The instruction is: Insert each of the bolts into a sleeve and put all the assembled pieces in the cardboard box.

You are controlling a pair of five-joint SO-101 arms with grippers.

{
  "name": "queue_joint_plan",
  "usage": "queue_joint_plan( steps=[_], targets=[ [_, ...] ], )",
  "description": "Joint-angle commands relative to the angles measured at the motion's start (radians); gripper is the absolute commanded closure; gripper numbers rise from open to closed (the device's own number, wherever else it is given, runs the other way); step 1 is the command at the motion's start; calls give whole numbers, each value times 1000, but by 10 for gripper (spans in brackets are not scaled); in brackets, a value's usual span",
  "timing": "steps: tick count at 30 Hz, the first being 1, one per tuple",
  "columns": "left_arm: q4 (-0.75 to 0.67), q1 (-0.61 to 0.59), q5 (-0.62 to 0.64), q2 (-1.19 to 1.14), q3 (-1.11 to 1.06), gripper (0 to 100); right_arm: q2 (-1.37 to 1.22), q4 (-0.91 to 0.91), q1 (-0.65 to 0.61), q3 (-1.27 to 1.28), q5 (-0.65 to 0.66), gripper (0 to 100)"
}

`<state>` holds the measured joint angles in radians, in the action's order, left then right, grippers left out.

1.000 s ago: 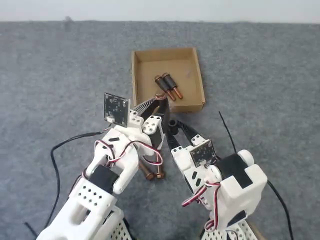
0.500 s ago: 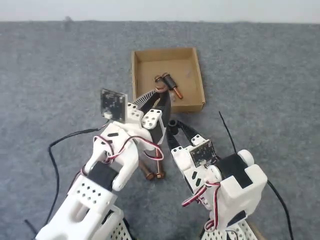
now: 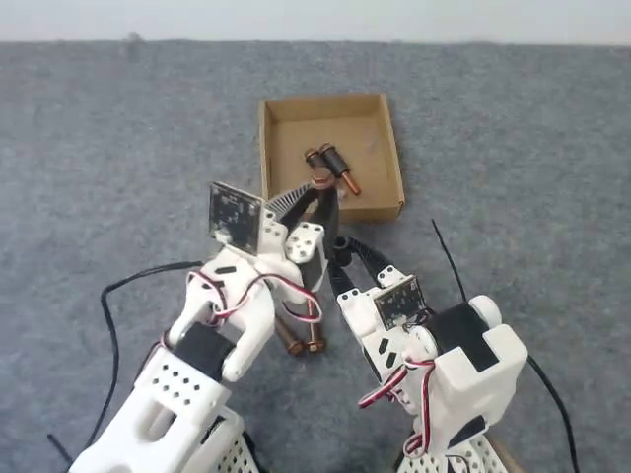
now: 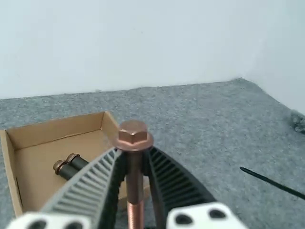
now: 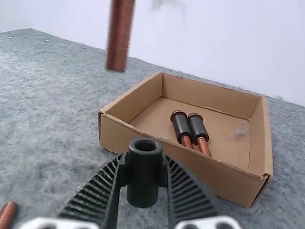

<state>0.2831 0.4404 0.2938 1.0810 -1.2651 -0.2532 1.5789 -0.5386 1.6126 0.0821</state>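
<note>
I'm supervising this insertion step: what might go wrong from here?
1. The bolt in the left gripper hangs to one side of the sleeve, not over its opening, so it may strike the rim.
2. A hard push might tilt the sleeve in the right gripper.

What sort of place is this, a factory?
More likely a small robotics lab bench: a hobby-sized left arm and right arm with bare wiring, a grey mat, a plain white wall.
</note>
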Motion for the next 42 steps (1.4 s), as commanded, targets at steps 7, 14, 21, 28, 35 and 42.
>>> queue_joint_plan(
  steps=[7,14,21,28,35,42],
  targets=[
    [-238,38,-12,41,-113,988,-1,10,4,11,17,992],
    [-255,34,-12,15,-114,988,-1,10,1,15,15,992],
    [-408,32,-12,-190,-82,988,-1,10,4,14,15,992],
    [-419,29,-12,-201,-104,988,1,10,4,14,15,992],
    [-450,29,-12,-201,-133,988,5,12,4,15,12,992],
    [-453,29,-12,-203,-137,988,5,12,4,17,12,992]
  ],
)
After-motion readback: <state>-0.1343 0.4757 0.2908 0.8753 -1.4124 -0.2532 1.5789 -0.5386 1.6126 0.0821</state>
